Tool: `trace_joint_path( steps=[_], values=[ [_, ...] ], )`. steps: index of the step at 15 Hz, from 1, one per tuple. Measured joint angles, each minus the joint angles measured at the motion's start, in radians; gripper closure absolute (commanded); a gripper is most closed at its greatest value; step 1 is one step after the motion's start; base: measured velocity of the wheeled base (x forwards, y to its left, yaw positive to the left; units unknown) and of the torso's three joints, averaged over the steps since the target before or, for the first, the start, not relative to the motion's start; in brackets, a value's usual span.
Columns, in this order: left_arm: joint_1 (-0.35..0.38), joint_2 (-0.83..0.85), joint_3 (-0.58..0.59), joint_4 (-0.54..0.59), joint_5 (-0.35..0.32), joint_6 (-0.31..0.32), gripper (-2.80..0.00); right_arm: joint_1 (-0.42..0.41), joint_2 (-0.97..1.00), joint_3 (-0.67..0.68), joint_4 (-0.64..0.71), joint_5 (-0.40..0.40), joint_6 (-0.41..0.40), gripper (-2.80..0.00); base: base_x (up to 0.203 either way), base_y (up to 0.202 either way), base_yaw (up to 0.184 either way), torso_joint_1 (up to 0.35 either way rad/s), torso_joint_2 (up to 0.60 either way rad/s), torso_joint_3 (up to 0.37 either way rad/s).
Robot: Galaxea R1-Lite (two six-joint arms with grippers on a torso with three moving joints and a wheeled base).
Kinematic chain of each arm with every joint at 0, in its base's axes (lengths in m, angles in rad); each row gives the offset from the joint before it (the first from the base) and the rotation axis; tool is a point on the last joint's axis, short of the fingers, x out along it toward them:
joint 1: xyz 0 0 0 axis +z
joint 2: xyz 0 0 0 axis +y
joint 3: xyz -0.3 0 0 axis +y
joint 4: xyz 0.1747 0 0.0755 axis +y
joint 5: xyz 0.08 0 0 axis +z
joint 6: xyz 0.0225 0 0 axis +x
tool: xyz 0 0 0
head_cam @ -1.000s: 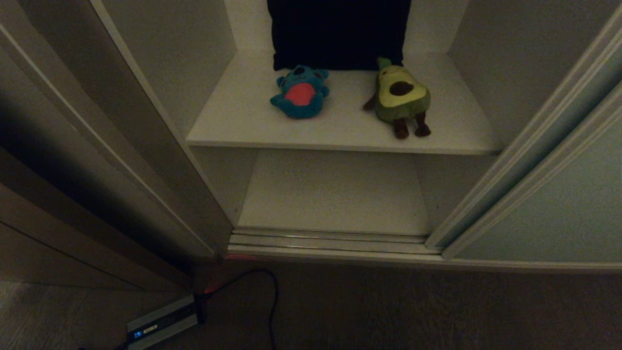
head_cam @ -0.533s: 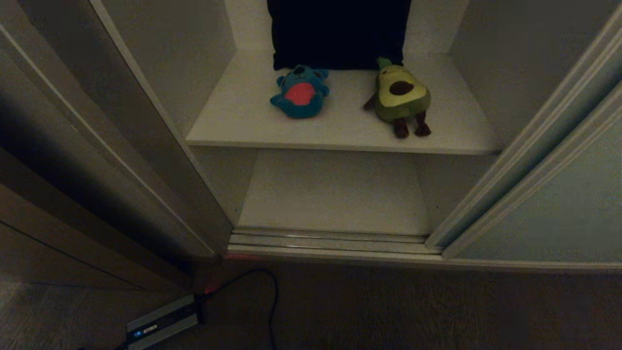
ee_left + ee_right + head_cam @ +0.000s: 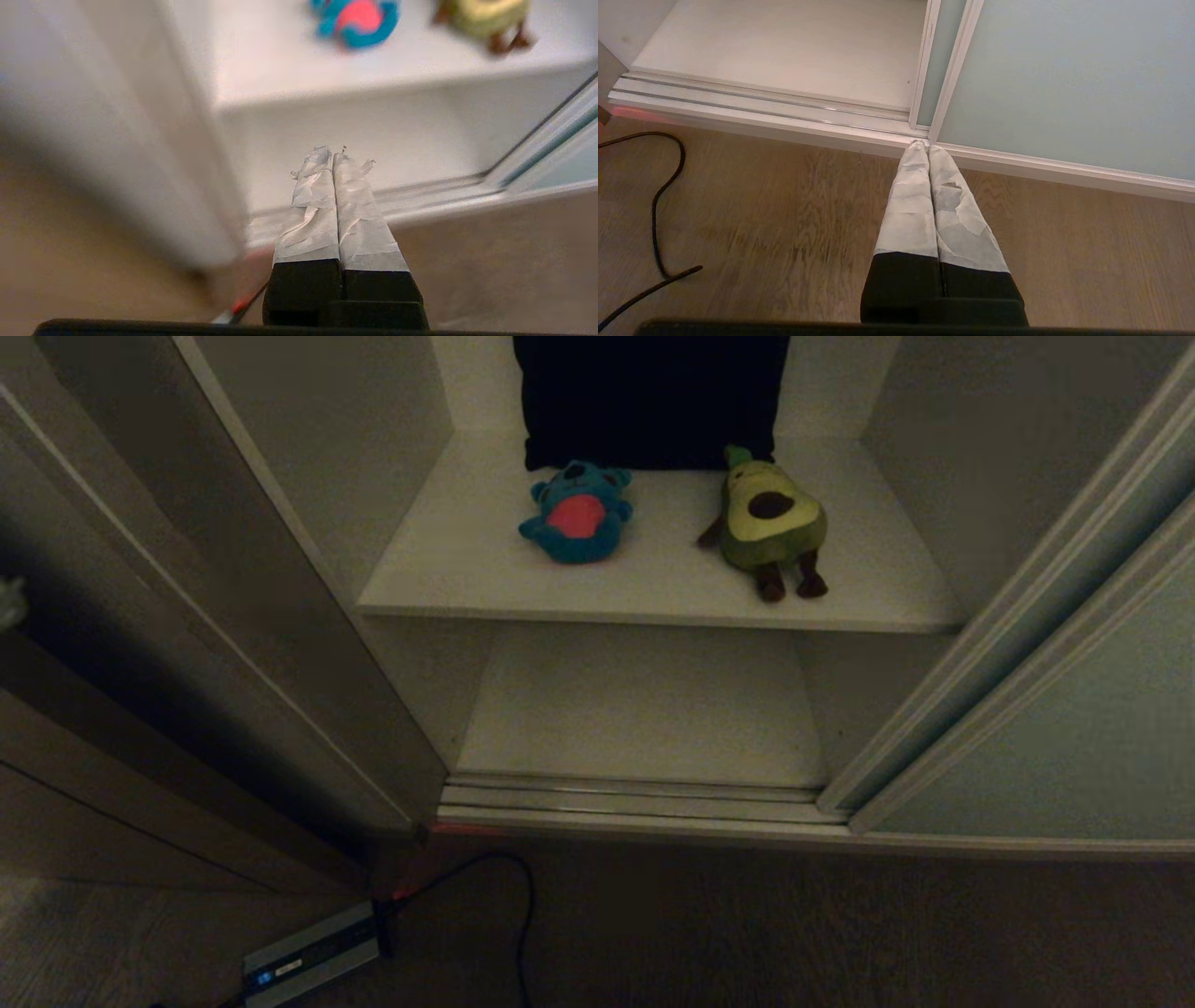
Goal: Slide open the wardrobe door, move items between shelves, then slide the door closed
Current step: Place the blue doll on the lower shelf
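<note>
The wardrobe stands open, and the left gripper hangs in front of it with its taped fingers pressed flat together, empty. Ahead of it and above sit the two items on the upper shelf: the teal monster nearer this gripper's side, the green avocado further across, apart from each other. In the left wrist view both toys are blurred and cut off at the frame edge. Below them the lower shelf lies bare, with the ribbed floor track just before it.

The right gripper is closed too, holding nothing, its tips low over the wooden floor and pointing at the foot of the sliding wardrobe door, which is drawn over to that side.

No writing can be read anywhere. A dark cloth at the back of the upper shelf is cut off at the top, too dark to identify. Out to the left gripper's side, a grey box with a small blue light and a black cable rests on the floor; any label is too small to make out.
</note>
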Motion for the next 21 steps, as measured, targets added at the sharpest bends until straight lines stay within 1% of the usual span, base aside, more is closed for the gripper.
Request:
trace_joint_path(
  steps=[2,3,4,8,10,12,14,15,19,21],
  values=[
    [-0.050,0.214,-0.206,-0.001,-0.014,-0.032,0.00,0.000,0.000,0.000,0.000,0.000,0.000,0.00,0.000,0.000,0.000,0.000,0.00,0.000],
    [-0.082,0.304,-0.289,0.000,-0.007,-0.043,0.00,0.000,0.000,0.000,0.000,0.000,0.000,0.00,0.000,0.000,0.000,0.000,0.00,0.000],
    [-0.125,0.397,-0.372,-0.003,0.015,-0.052,-2.80,0.000,0.000,0.000,0.000,0.000,0.000,0.00,0.000,0.000,0.000,0.000,0.00,0.000],
    [-0.278,0.708,-0.614,-0.009,0.160,-0.071,-2.80,0.000,0.000,0.000,0.000,0.000,0.000,0.00,0.000,0.000,0.000,0.000,0.00,0.000],
    [-0.320,0.835,-0.713,-0.010,0.208,-0.097,-2.80,0.000,0.000,0.000,0.000,0.000,0.000,0.00,0.000,0.000,0.000,0.000,0.00,0.000],
    [-0.350,0.946,-0.795,-0.010,0.257,-0.139,-2.80,0.000,0.000,0.000,0.000,-0.001,0.000,0.00,0.000,0.000,0.000,0.000,0.00,0.000],
    [-0.370,1.037,-0.857,-0.011,0.333,-0.171,-2.80,0.000,0.000,0.000,0.000,0.000,0.000,0.00,0.000,0.000,0.000,0.000,0.00,0.000],
    [-0.376,1.071,-0.875,-0.012,0.360,-0.193,-2.80,0.000,0.000,0.000,0.000,0.000,0.000,0.00,0.000,0.000,0.000,0.000,0.00,0.000],
    [-0.391,1.158,-0.904,-0.024,0.372,-0.248,-2.80,0.000,0.000,0.000,0.000,0.000,0.000,0.00,0.000,0.000,0.000,0.000,0.00,0.000],
    [-0.393,1.198,-0.918,-0.091,0.377,-0.256,-2.80,0.000,0.000,0.000,0.000,0.000,0.000,0.00,0.000,0.000,0.000,0.000,0.00,0.000]
  ],
)
